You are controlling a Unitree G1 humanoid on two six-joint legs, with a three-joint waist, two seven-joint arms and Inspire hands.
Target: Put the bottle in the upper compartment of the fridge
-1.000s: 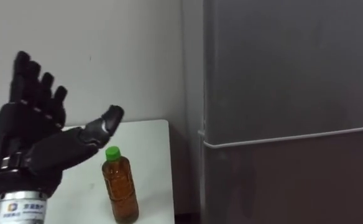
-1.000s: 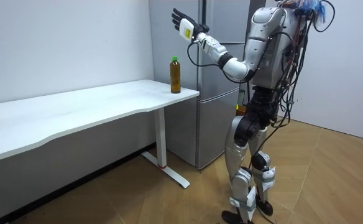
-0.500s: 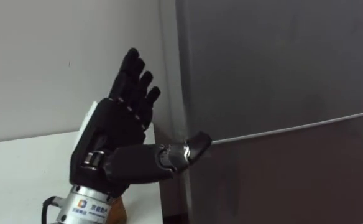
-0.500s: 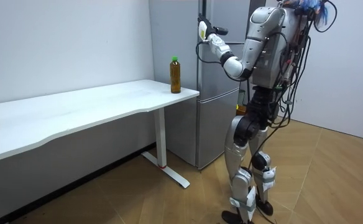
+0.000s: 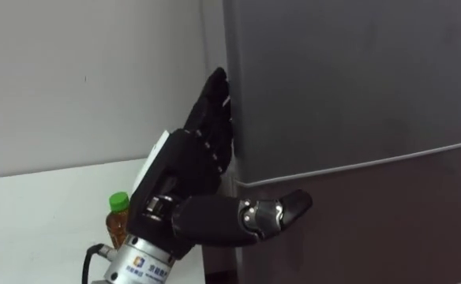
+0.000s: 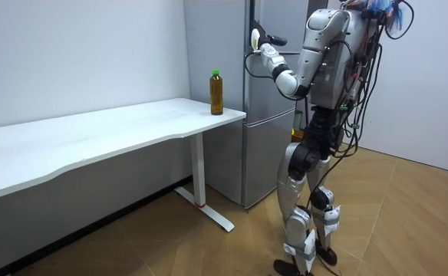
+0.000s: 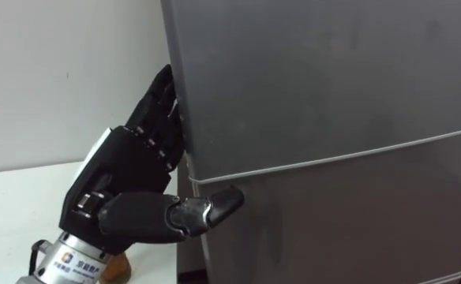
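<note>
Reaching for upper fridge door (image 5: 357,79) edge | left hand (image 5: 179,170) fingers (image 5: 215,110) straight, gripping nothing | should curl behind edge, then pull | bottle (image 5: 118,219) on table (image 5: 41,213)

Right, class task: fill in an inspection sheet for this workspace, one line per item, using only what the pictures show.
Surface: white table, carrying the bottle near its fridge-side corner.
Job's things: bottle upright, green cap, untouched; upper fridge door shut.
Clutter: nothing seen.
Hands: left hand open, straight fingers along the upper door's left edge, thumb in front, just below the seam.
Cables: black one at the left wrist, wires hanging over the robot's torso.
Surroundings: plain wall, wooden floor, lower fridge door shut.
</note>
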